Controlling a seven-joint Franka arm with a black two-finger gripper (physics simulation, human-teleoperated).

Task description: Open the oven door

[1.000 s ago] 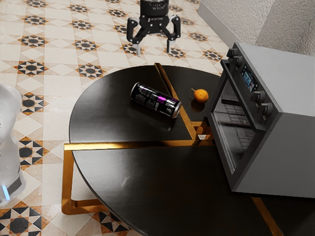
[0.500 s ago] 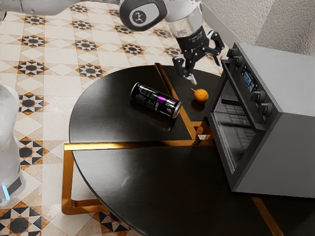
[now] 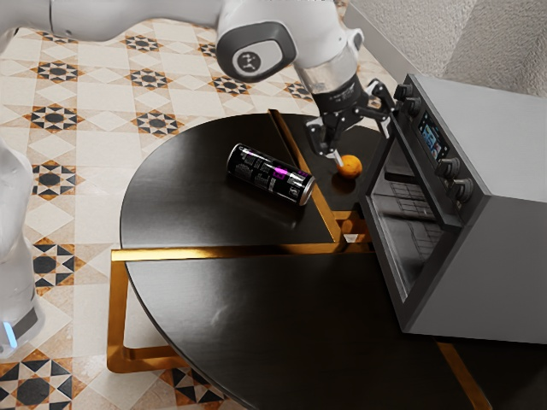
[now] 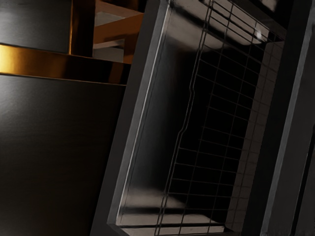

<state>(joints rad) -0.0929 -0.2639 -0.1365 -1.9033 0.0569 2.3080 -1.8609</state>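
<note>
The tool (image 3: 363, 145) has moved closer to the oven (image 3: 504, 145). It is released, spread wide; the can (image 3: 270, 174) stays put.

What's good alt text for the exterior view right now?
A white robot arm holds its open black gripper near the front of a gray oven on a round black table. A dark can lies on its side there, with an orange between it and the oven.

Grey oven (image 3: 504, 265); black can (image 3: 256, 175) with magenta print (image 3: 281, 172); orange fruit (image 3: 349, 167); black table (image 3: 231, 333) with gold strips (image 3: 197, 254); cream floor (image 3: 88, 141) patterned with dark stars (image 3: 56, 119)
</note>
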